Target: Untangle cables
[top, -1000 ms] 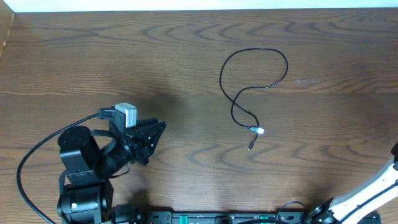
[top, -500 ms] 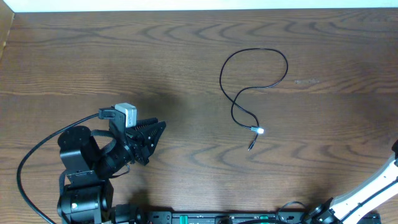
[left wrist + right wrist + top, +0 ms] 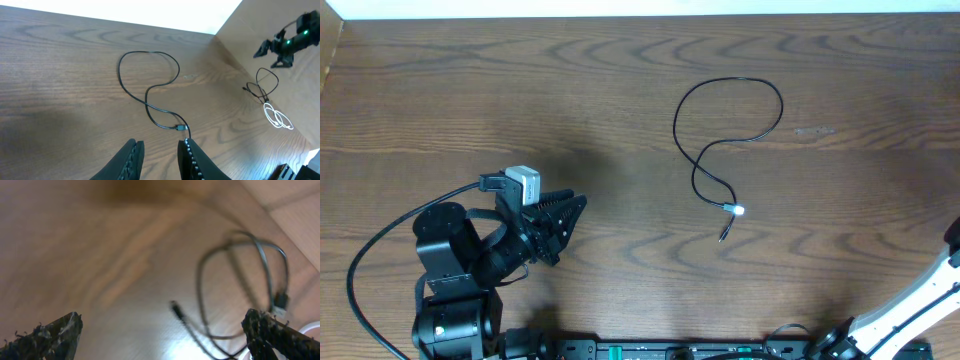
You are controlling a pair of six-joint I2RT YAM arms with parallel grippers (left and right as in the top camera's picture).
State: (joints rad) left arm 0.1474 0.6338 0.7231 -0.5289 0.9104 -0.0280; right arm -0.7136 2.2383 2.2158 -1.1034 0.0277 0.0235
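One thin black cable (image 3: 725, 130) lies in an open loop on the wooden table (image 3: 520, 100), its silver-tipped plug (image 3: 735, 209) nearest me. The left wrist view shows that cable (image 3: 150, 95) ahead of my left gripper (image 3: 161, 142), whose jaws stand a little apart with nothing between them. At the table's lower left, the left gripper (image 3: 572, 206) is well away from the loop. My right gripper (image 3: 162, 330) is open wide above a blurred tangle of black cables (image 3: 240, 280). From the left wrist, the right gripper (image 3: 286, 42) hovers over those cables (image 3: 262, 89).
A white coiled cord (image 3: 277, 119) lies beside the black tangle on the wooden table by its right edge. The right arm's white link (image 3: 920, 300) crosses the lower right corner. A thick black arm wire (image 3: 380, 245) loops at lower left.
My right gripper has gone from shut to wide open. The right arm's link shifted slightly at the lower right edge. The looped cable and left arm have not moved.
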